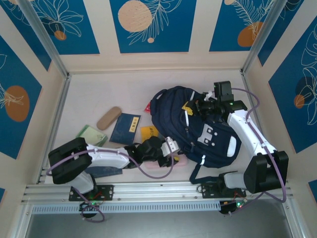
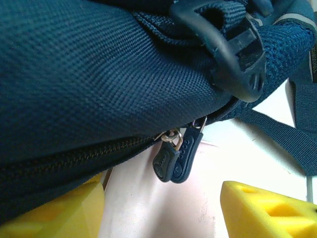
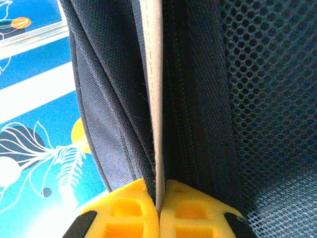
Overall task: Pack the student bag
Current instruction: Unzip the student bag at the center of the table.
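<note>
- The right gripper (image 3: 158, 201) sits closest to its wrist camera. Its two yellow fingers (image 3: 124, 210) are pressed together on a pale grey strip of the student bag (image 3: 198, 99), so it is pinching the bag's fabric.
- In that view, dark navy weave lies to the left of the strip. To the right are a zip line and open navy mesh.
- The left gripper (image 2: 163, 213) stands wide and holds nothing. One yellow finger (image 2: 54, 210) is partly under the bag's lower edge and the other is off to the right.
- Two dark zip pulls (image 2: 174, 154) hang between the left fingers, at the end of a closed zip. A black plastic buckle (image 2: 237, 54) sits above them on a strap.
- From above, the student bag (image 1: 198, 126) lies on the pale table (image 1: 89, 94), right of centre. It is navy with thin white stripes and light grey patches, and a dark strap trails toward the near edge.
- The left gripper (image 1: 168, 147) is at the bag's near-left edge, and the right gripper (image 1: 199, 106) is on its far side.
- Left of the bag lie a navy booklet (image 1: 125, 128) with a yellow label, a tan oval case (image 1: 109, 117) and a green booklet (image 1: 91, 135).
</note>
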Robot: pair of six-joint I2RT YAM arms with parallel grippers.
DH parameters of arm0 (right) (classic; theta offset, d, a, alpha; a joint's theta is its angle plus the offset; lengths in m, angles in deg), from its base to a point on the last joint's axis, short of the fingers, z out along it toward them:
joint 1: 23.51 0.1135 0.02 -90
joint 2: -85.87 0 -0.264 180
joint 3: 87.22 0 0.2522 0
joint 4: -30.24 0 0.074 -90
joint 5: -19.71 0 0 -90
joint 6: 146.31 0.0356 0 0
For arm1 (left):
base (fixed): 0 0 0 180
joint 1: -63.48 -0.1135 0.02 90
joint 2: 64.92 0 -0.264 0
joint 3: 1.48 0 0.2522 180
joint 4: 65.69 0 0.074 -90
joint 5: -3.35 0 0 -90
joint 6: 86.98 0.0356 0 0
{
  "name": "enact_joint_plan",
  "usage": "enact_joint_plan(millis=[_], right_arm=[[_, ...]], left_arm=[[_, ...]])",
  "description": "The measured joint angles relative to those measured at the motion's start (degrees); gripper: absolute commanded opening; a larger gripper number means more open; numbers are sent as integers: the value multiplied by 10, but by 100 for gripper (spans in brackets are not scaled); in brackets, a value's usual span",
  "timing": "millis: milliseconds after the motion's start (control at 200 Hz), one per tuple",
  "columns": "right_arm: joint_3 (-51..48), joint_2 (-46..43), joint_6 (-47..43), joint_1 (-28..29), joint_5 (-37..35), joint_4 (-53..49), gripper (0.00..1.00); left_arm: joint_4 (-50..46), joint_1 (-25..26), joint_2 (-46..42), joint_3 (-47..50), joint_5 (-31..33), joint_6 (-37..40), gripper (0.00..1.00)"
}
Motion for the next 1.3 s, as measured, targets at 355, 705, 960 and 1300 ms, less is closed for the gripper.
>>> enact_joint_plan(millis=[355, 705, 960, 1300], right_arm=[[-11, -4, 13, -1, 10, 17, 0], [-26, -14, 10, -1, 16, 23, 0], [-32, -19, -13, -1, 15, 11, 0], [-32, -31, -59, -5, -2, -36, 0]], left_arm=[[11, 5, 22, -12, 5, -4, 54], [10, 6, 23, -21, 28, -13, 30], [1, 6, 11, -21, 32, -19, 15], [-15, 6, -31, -5, 41, -32, 15]])
